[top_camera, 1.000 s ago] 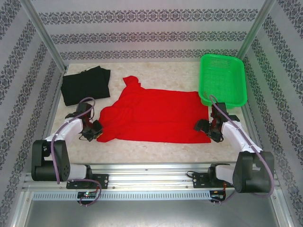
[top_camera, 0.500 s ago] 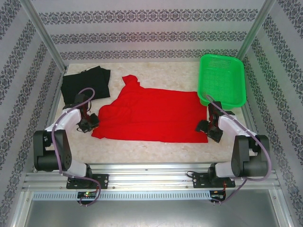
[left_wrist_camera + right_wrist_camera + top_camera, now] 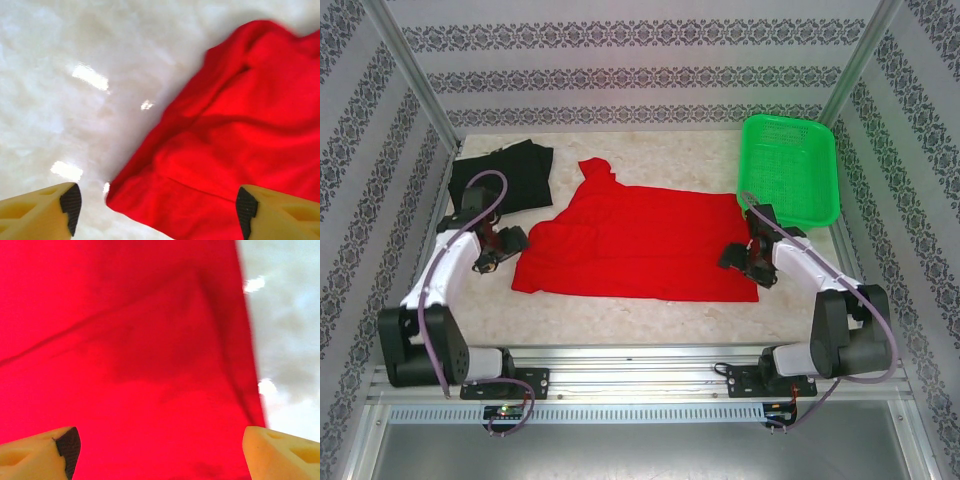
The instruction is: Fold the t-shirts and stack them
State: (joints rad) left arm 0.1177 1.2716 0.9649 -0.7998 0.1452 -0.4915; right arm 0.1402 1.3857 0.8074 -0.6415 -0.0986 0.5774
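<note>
**Workcell Condition: Table Surface, Enclosure and Garments**

At the near edge, a ribbed aluminium rail [image 3: 640,385] ran across the width of the cell and carried both arm bases. Beyond it lay the table [image 3: 670,155], a pale, marbled, glossy surface; in the left wrist view it showed bright glints of reflected light.

The left gripper [image 3: 508,245] stood with its jaws spread wide and held nothing. In the left wrist view its fingers [image 3: 70,202] straddled the near-left corner of the red t-shirt [image 3: 640,245], with one fingertip over bare table and the other over cloth. The right gripper [image 3: 745,260] was likewise spread and empty. It sat over the near-right part of the red t-shirt, just inside the shirt's right edge, with bare table to the right of that edge.

The red t-shirt lay spread across the middle of the table, lightly creased, with one sleeve pointing far on its left side. The black t-shirt [image 3: 503,178] lay folded in the far-left corner, just beside the red one. Whether the two touched could not be determined. A green mesh basket [image 3: 790,122] occupied the far-right corner.

Two metal posts [image 3: 415,75] rose from the far corners. The walls [image 3: 640,70] behind and to both sides carried white wallpaper with dark ornamental bands.
</note>
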